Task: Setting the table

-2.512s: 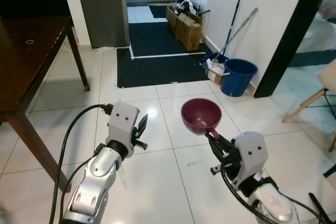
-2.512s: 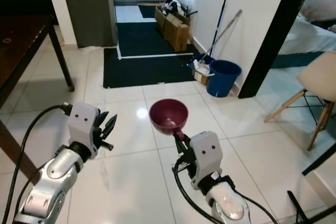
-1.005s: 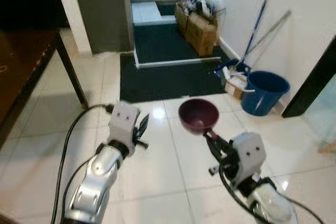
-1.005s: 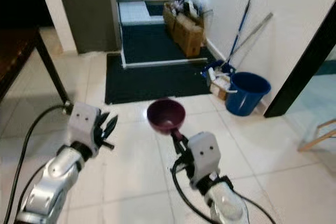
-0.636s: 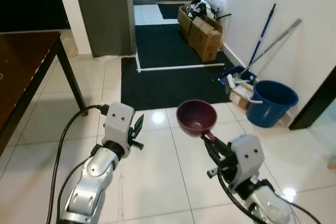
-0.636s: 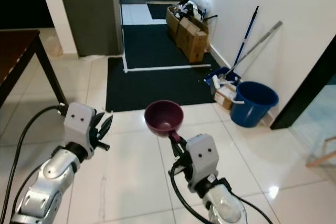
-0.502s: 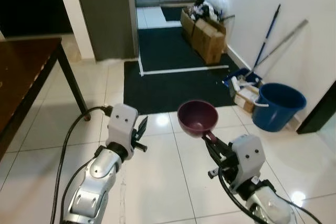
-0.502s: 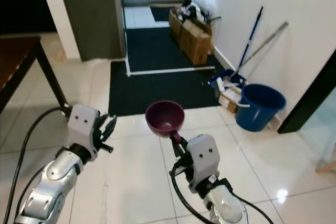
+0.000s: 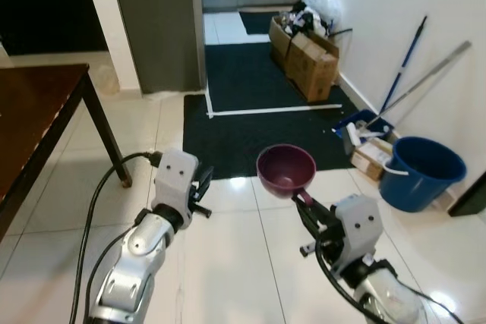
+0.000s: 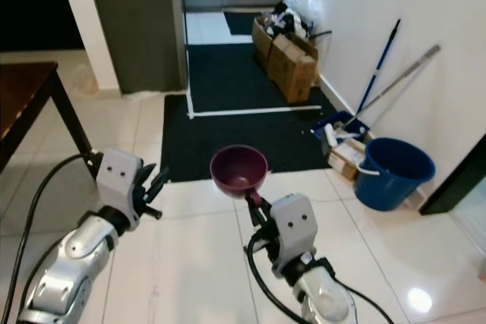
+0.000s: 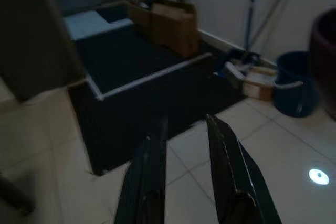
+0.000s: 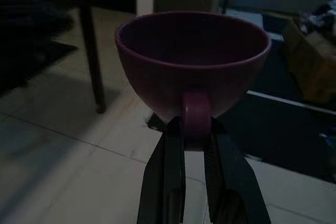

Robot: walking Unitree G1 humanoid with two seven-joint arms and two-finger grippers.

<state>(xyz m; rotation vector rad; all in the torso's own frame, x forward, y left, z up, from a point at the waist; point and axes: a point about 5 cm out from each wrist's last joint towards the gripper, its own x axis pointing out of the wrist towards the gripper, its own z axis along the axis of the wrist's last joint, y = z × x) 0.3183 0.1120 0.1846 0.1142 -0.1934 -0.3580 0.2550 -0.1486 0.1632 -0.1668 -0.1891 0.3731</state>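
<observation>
Right claw [image 9: 305, 204]: gripping the maroon cup [image 9: 285, 171] by its handle, holding it upright in the air above the tiled floor [image 9: 228, 263].
Left claw [image 9: 199, 191]: hovering empty, fingers slightly parted.
Bench [image 9: 34, 111]: standing at left, well apart from the cup.

Two silver arms with white wrist housings, black cables, and long black-fingered end effectors

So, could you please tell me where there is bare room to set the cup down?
The dark wooden table at the robot's left shows bare top near its corner. The wall side is crowded: blue bucket, mops and cardboard boxes. The right gripper holds the maroon cup.
</observation>
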